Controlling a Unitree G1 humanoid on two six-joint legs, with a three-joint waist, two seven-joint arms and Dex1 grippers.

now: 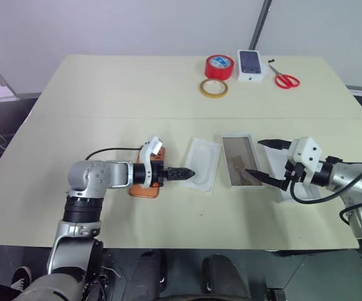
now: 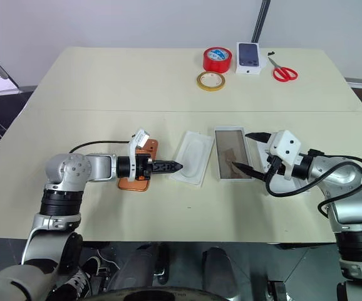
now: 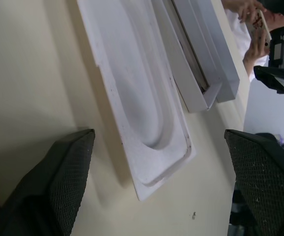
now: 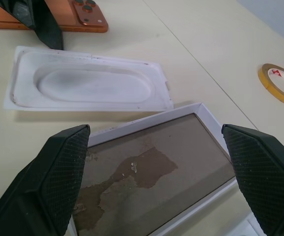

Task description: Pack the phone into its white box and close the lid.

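Nearest you, your left gripper (image 2: 173,166) hangs low over the table (image 2: 168,88), pointing across toward your right; its jaws are spread wide with nothing between them, as the left wrist view shows. The phone (image 2: 139,166) lies flat on the table under that wrist, orange back up, its long axis running away from you, and the camera bump (image 4: 89,13) sits at one end; you cannot tell from the head views which end that is. Just past the left fingertips lies the white insert (image 2: 192,157) with its rounded recess, long axis also running away from you and leaning slightly to the right. Beside it on the right, close but apart, the white box (image 2: 232,152) sits open, brown floor showing, lengthwise in the same direction. Your right gripper (image 2: 247,150) reaches in from the right over the box's right edge, jaws fully apart and holding nothing. The lid (image 1: 277,153) lies under the right wrist, mostly hidden. At the far edge you have a yellow tape roll (image 2: 211,80), a red tape roll (image 2: 218,59), a small printed box (image 2: 248,58) and red scissors (image 2: 284,71).
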